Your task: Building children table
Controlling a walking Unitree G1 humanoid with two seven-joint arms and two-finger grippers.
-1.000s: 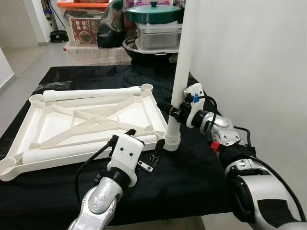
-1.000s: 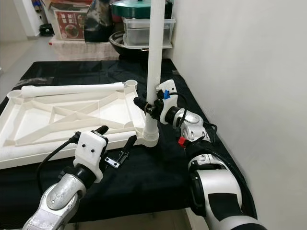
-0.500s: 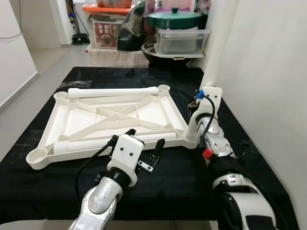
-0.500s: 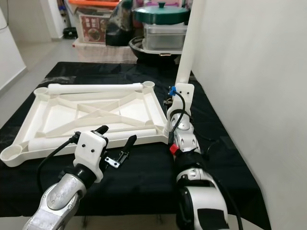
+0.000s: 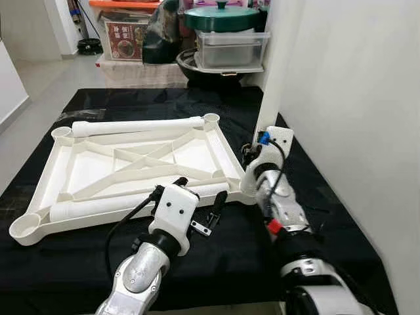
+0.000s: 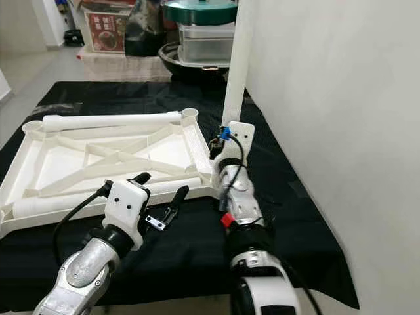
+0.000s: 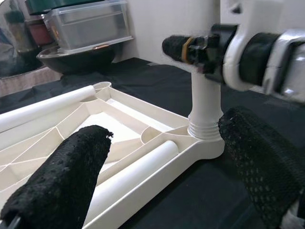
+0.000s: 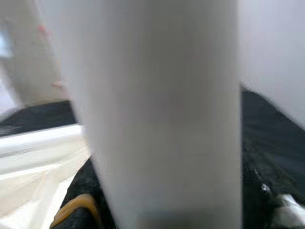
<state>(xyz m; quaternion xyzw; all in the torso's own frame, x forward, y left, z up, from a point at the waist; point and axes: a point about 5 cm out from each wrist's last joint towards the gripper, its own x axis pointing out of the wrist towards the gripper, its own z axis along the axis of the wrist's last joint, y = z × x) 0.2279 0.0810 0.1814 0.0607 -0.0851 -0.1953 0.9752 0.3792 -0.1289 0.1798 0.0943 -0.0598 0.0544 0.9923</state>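
Observation:
The white table top (image 5: pixel 56 172) lies upside down on the black cloth. One white leg (image 5: pixel 273 72) stands upright in its near right corner socket (image 7: pixel 206 138). My right gripper (image 5: pixel 251 156) is shut on this leg just above the socket, and the leg (image 8: pixel 162 114) shows close up in the right wrist view. Two loose legs lie on the top, one along the far edge (image 5: pixel 138 126) and one along the near edge (image 5: pixel 125 203). My left gripper (image 5: pixel 198 193) hovers open at the near edge, left of the socket, with nothing between its fingers (image 7: pixel 57 183).
A white wall (image 5: pixel 354 98) rises along the table's right side. Behind the table stand a green lidded pot (image 5: pixel 220 14) on a clear box, a black wok (image 5: pixel 197 69) and a red-lidded box (image 5: pixel 121 29). Black cloth (image 5: pixel 236 262) covers the table's near strip.
The head camera has swung, so the whole scene has shifted. My right gripper stays shut on the upright leg, its forearm now reaching from the near side. The left gripper holds its place.

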